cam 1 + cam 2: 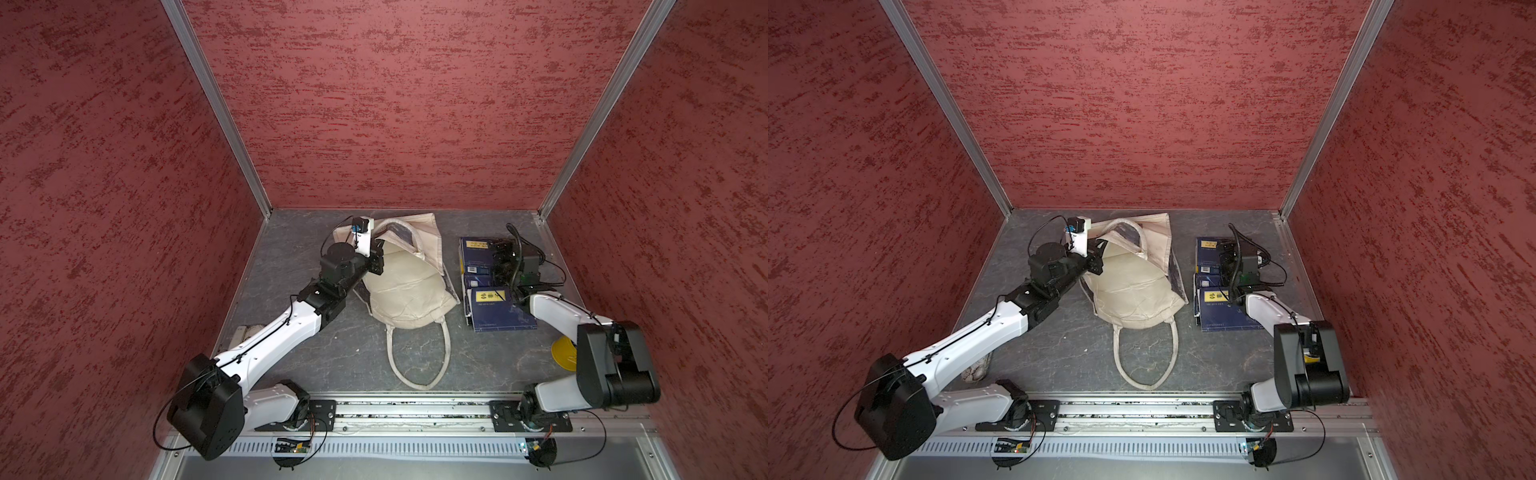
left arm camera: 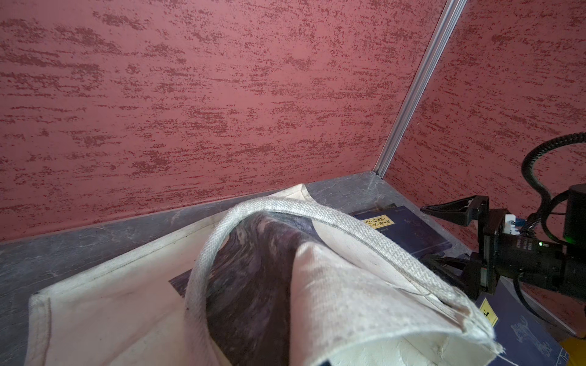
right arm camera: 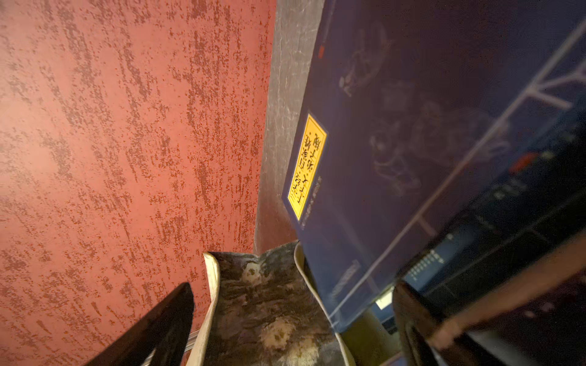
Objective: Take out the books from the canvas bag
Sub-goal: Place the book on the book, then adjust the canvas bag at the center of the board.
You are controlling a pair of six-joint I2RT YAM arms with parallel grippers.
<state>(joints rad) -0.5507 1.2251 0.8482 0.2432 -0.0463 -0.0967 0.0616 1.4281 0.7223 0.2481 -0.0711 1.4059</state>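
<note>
**Pinching bag cloth at left, claw spread wide over books at right**

Left claw (image 1: pixel 378 261): jaws closed tight on a fold of cream cloth on the bag's left side, toward its far end. The fold is held up off the floor (image 1: pixel 299 357). In the left wrist view the raised cloth fills the foreground and the claw itself is out of frame.

Bag (image 1: pixel 401 291): lies at centre of the grey floor, body bulging, contents hidden. One handle (image 1: pixel 417 361) lies in a flat loop toward the front rail. The other handle (image 2: pixel 218 240) arches over the dark painted print at the far end.

Books (image 1: pixel 496 311): out of the bag, lying flat in a loose pile just to its right. Cannot tell whether bag and pile touch. Covers are dark navy with yellow labels. The near book sits on top, label up. A far book (image 1: pixel 473 249) lies closer to the back wall.

Right claw (image 1: pixel 498 258): low over the far part of the pile, jaws spread wide, gripping nothing. In the right wrist view both fingers stand at the frame's bottom edge, with a navy cover and its yellow label beyond.

Yellow thing (image 1: pixel 563 353): on the floor at front right, half hidden by the right arm.
</note>
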